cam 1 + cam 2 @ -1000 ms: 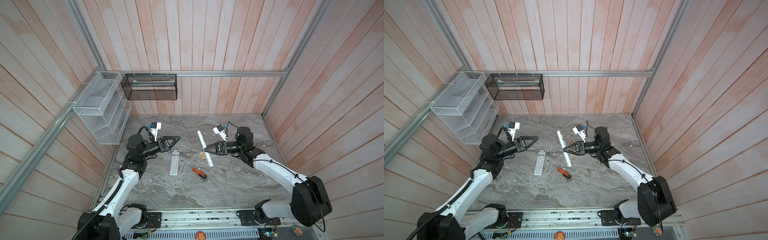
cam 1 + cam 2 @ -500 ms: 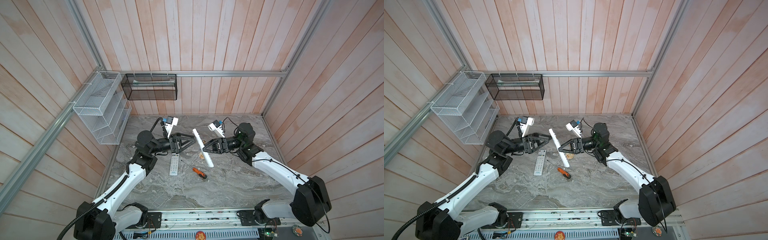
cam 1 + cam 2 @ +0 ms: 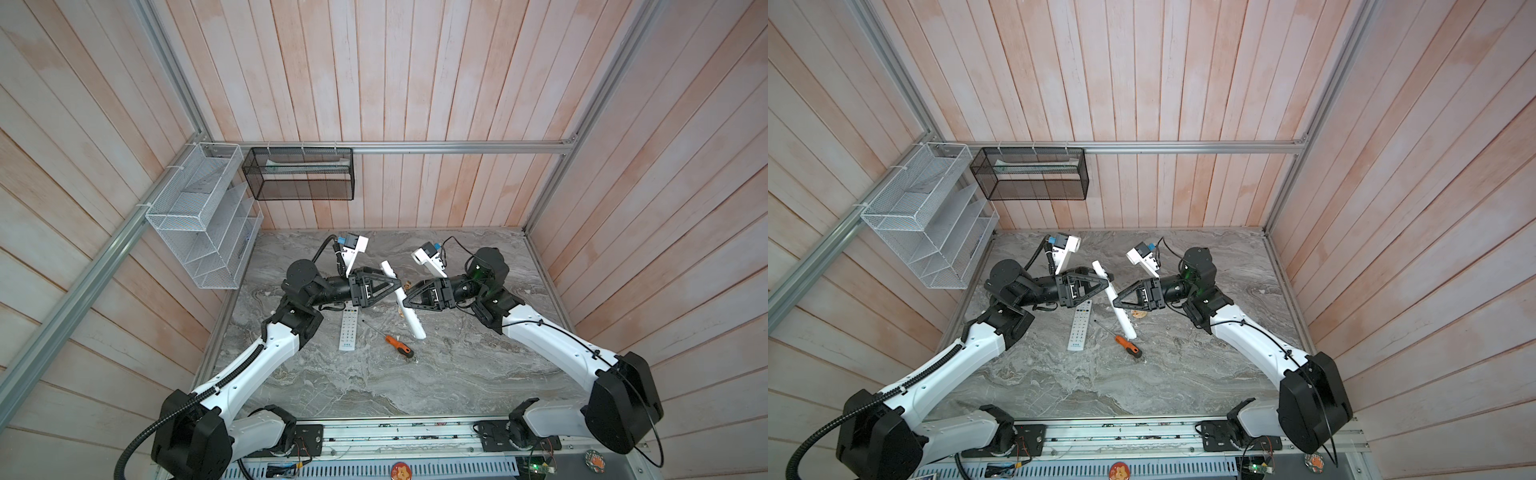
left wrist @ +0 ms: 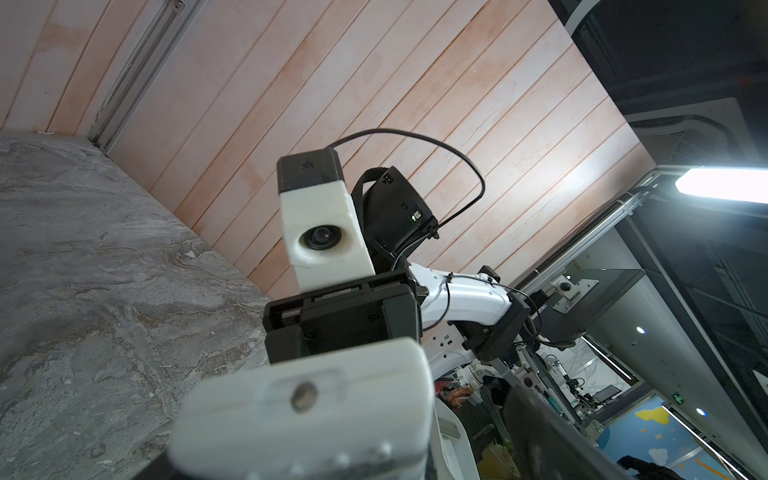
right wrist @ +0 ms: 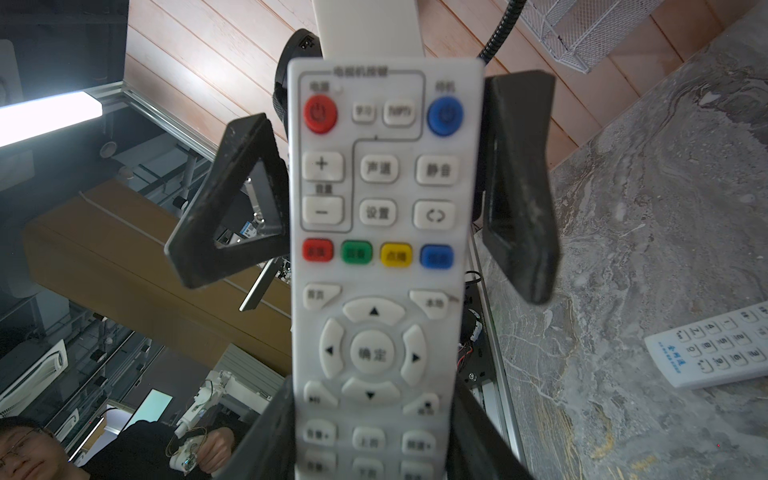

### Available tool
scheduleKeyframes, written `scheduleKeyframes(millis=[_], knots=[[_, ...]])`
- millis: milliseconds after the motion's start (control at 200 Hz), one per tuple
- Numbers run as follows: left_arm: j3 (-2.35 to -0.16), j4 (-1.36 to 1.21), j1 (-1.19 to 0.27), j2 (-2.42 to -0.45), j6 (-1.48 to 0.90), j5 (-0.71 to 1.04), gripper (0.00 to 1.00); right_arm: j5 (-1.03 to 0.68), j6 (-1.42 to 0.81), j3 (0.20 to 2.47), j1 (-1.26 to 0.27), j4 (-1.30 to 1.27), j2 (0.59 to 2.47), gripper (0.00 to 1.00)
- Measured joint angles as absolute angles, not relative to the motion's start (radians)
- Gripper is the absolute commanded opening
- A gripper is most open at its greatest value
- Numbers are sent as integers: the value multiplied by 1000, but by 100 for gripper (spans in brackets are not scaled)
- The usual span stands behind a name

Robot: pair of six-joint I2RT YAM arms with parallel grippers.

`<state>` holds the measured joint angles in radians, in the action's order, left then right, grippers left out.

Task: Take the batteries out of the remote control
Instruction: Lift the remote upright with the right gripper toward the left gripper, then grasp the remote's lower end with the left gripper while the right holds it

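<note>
My right gripper (image 3: 409,297) (image 3: 1115,302) (image 5: 374,440) is shut on the lower half of a white remote control (image 3: 402,301) (image 3: 1116,303) (image 5: 376,232) and holds it above the table, button face toward the right wrist camera. My left gripper (image 3: 397,286) (image 3: 1106,285) (image 4: 345,465) is open, and its black fingers (image 5: 232,208) stand on either side of the remote's upper end. That end fills the foreground of the left wrist view as a blurred remote tip (image 4: 303,415). The batteries are hidden; no view shows the remote's back.
A second white remote (image 3: 348,328) (image 3: 1079,328) (image 5: 715,353) lies flat on the marble table (image 3: 457,365). An orange-handled screwdriver (image 3: 399,347) (image 3: 1127,345) lies beside it. A small tan round item (image 3: 1139,314) rests under the right gripper. A white wire rack (image 3: 199,224) and a black mesh basket (image 3: 299,174) hang on the walls.
My left arm has swung right from above the flat remote to the held remote, and its fingers now straddle the upper end. The right gripper has raised the remote slightly toward it.
</note>
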<state>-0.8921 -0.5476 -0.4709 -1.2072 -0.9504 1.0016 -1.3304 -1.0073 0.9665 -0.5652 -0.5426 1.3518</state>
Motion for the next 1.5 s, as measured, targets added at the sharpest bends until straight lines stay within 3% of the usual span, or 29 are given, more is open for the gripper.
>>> scheduleKeyframes(millis=[330,435,665,785,975,1120,1290,1500], knots=[[-892,-551,-474,-1215,-946,976,50,-1336,-1003,966,-566,-556,1352,27],[-892,-545,-475,-1217,-969,971,46,-1338,-980,965,-560,-559,1352,31],[-905,-430,-479,-1224,-923,906,43,-1304,-863,971,-486,-382,1332,77],[-923,-281,-465,-1233,-906,798,42,-1113,-672,1040,-416,-92,1280,86],[-919,-134,-435,-1267,-960,636,41,-687,-418,1090,-553,164,1152,89],[-918,-80,-436,-1295,-992,590,40,-483,-296,1147,-670,297,1199,89],[-918,-45,-436,-1296,-1003,569,40,-350,-215,1166,-691,392,1304,86],[-918,-28,-436,-1292,-1008,564,40,-339,-181,1166,-700,418,1360,75]])
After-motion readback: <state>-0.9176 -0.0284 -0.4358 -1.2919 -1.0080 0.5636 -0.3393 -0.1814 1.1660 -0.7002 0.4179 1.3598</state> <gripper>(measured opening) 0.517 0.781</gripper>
